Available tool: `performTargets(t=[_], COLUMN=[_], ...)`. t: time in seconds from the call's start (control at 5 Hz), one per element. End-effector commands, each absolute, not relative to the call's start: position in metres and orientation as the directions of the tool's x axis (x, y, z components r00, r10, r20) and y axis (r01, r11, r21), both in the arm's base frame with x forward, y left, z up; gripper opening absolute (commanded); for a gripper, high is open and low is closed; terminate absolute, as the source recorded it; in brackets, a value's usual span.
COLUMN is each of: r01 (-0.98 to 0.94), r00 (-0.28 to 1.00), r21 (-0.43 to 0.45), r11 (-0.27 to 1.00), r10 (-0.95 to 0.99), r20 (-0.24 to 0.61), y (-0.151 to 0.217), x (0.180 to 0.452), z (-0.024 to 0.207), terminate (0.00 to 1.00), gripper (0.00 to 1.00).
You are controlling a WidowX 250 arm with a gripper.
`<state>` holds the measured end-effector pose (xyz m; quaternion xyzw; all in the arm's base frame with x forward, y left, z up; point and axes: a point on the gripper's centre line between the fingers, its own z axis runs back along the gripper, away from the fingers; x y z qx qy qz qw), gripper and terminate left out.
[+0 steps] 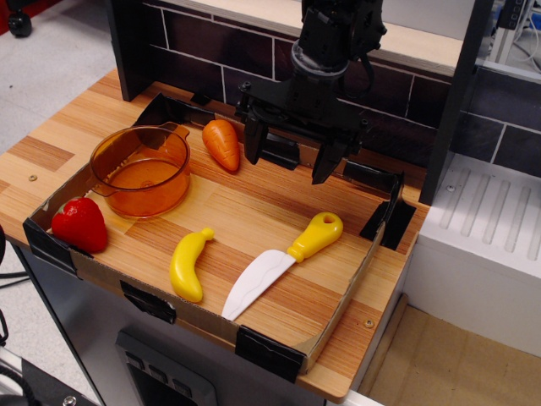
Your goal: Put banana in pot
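Observation:
The yellow toy banana (188,265) lies flat near the front edge of the wooden tray, stem end pointing back right. The translucent orange pot (142,172) stands upright at the left, empty, its two side handles showing. My gripper (290,161) hangs above the back middle of the tray, fingers spread open and empty, well behind and to the right of the banana and to the right of the pot.
An orange carrot (222,144) lies just left of the gripper. A red strawberry (80,224) sits at the front left corner. A white toy knife with a yellow handle (287,258) lies right of the banana. Low cardboard walls (279,347) rim the tray.

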<state>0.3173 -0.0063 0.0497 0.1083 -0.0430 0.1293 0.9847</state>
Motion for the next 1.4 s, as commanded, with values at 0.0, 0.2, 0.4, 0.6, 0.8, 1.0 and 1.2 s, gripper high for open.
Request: performTargets(t=[0.0,0.2,0.4,0.6,0.8,1.0,1.2], r01=[-0.264,-0.220,-0.159,-0.139,-0.160,-0.179,-0.181], r00=[0.963,0.970,0.976,0.975,0.973,0.972,0.972], r21=[0.202,0.144,0.106,0.084,0.053,-0.017,-0.052], r11=[0.943,0.965,0.982,0.987,0.986,0.984,0.982], r10=[0.245,0.201,0.140,0.121,0.148,0.179,0.187], r20=[0.113,0.138,0.168,0.187,0.178,0.154,0.140], y=[-0.006,0.001,0.011,0.024,0.037,0.045,0.048], x=[0.317,0.291,0.260,0.239,0.222,0.215,0.213], z=[0.050,0.069,0.080,0.085,0.074,0.055,0.038], terminate=[0.00,0.00,0.00,0.00,0.00,0.00,0.00], gripper=[1.00,1.00,1.00,1.00,1.00,1.00,1.00])
